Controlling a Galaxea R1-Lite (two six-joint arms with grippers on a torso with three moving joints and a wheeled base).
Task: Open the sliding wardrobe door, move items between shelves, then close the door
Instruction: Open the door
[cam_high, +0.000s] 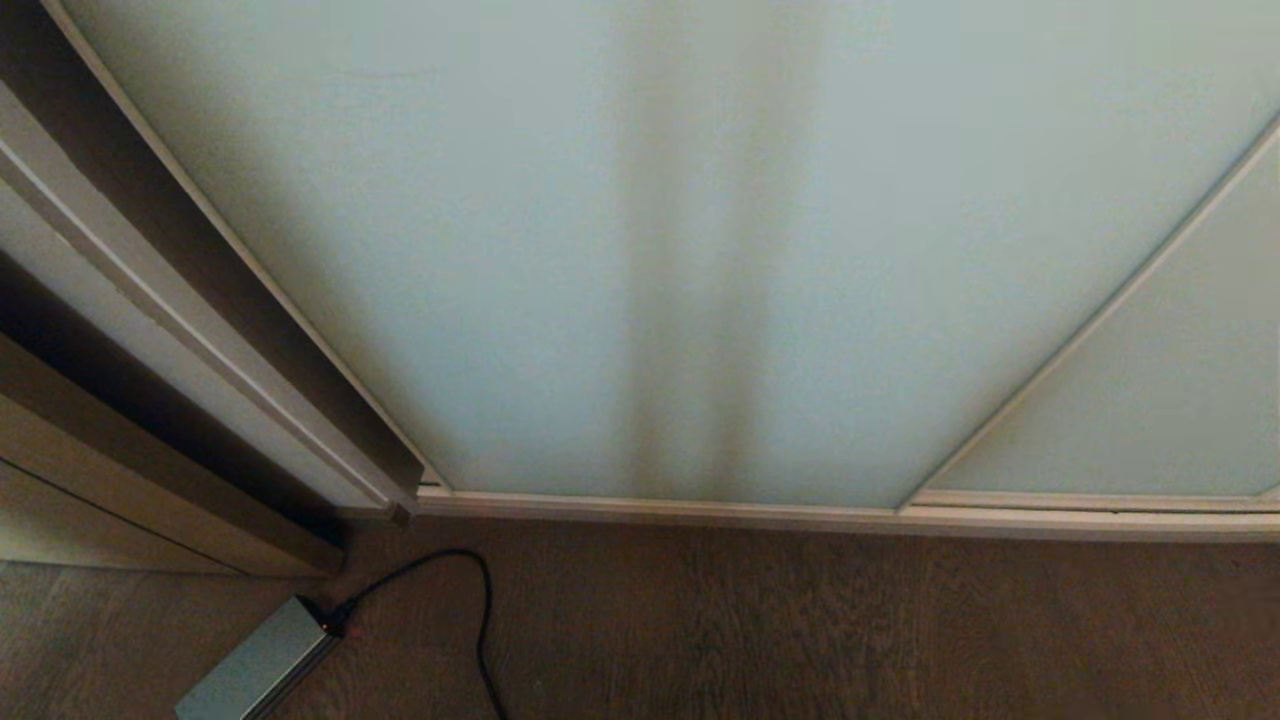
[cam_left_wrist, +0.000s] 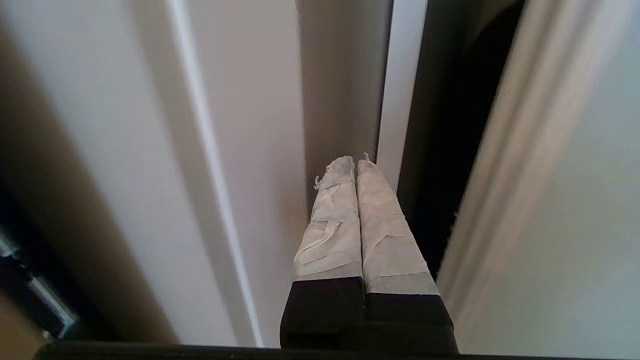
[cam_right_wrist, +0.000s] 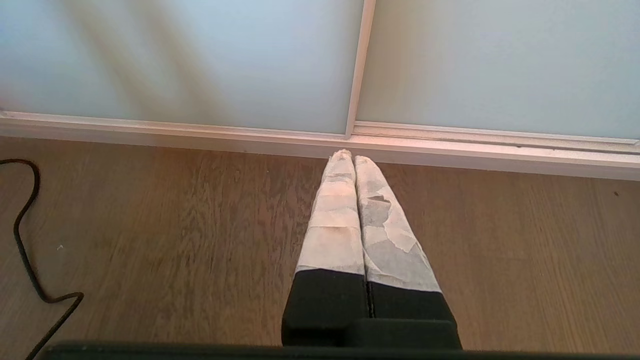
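Two arms: I see neither from the head camera; each shows only in its own wrist camera.
Door: pale frosted sliding wardrobe door (cam_high: 620, 250) fills my view, covering the shelves and items.
Left gripper (cam_left_wrist: 356, 161): taped fingers pressed together, empty, aimed at a dark gap beside a white frame edge (cam_left_wrist: 400, 90), probably to push the panel.
Right gripper (cam_right_wrist: 348, 155): fingers together, empty, parked over the wood floor (cam_right_wrist: 175, 225).
Writing: none readable.
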